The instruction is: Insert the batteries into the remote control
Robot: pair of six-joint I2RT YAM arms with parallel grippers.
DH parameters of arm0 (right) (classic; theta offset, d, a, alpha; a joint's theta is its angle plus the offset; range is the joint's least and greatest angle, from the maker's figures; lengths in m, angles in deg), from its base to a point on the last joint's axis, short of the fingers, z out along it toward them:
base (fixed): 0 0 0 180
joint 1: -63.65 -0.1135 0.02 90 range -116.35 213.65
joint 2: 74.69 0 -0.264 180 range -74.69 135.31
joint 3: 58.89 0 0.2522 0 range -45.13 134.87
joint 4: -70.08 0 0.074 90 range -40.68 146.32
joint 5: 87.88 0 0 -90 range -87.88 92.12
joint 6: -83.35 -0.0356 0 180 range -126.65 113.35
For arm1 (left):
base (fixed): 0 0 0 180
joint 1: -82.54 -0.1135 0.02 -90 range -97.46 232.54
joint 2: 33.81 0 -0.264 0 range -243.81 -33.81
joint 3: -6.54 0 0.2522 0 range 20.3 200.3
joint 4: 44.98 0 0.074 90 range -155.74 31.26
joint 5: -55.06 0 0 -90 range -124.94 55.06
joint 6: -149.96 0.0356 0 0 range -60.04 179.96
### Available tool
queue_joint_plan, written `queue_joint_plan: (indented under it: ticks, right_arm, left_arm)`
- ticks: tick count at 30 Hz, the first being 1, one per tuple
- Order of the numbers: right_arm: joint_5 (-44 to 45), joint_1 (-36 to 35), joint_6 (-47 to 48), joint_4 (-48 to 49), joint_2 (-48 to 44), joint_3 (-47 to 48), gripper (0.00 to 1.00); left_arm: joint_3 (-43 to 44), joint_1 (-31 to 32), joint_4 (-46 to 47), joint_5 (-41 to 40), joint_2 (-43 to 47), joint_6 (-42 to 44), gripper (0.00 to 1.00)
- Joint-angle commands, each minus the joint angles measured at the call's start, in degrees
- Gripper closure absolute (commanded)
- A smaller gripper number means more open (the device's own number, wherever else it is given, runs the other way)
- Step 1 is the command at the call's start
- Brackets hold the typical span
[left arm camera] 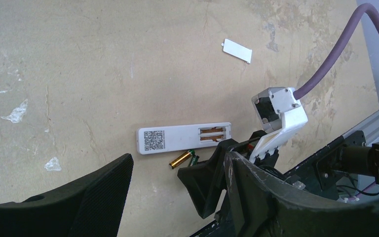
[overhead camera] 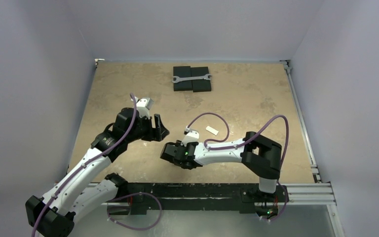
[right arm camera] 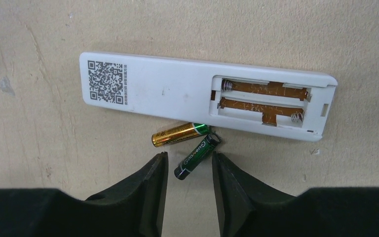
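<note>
Since the remote control lies face down with its bay uncovered and empty, the right gripper hangs part-open and empty, straddling the dark green battery beside the gold battery, likely for pickup. The left gripper is wide open, holding nothing.

The white remote control lies face-down on the table, battery bay open and empty, with the gold battery and dark green battery just beside its long edge, ends touching.
</note>
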Motion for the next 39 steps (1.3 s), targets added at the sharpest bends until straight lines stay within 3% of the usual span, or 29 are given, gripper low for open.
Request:
queue_joint_plan:
  ticks: [1,14,25,39]
  right_arm:
    - [2.61,0.39,-1.37,-4.15,1.27,1.86,0.56]
    - [3.00,0.39,1.70,-7.83,4.88,3.86,0.61]
    - [2.96,0.09,6.41,-8.62,5.85,4.72,0.71]
    - [-0.06,-1.69,17.69,-0.79,0.42,-0.17,0.93]
  left_arm:
    - [-0.05,-0.07,1.91,0.68,-0.09,1.26,0.32]
    - [-0.06,-0.05,1.77,0.34,0.06,1.18,0.32]
    - [-0.05,-0.06,1.62,-0.37,0.08,1.09,0.32]
    - [-0.10,-0.03,1.51,-0.58,-0.26,0.82,0.32]
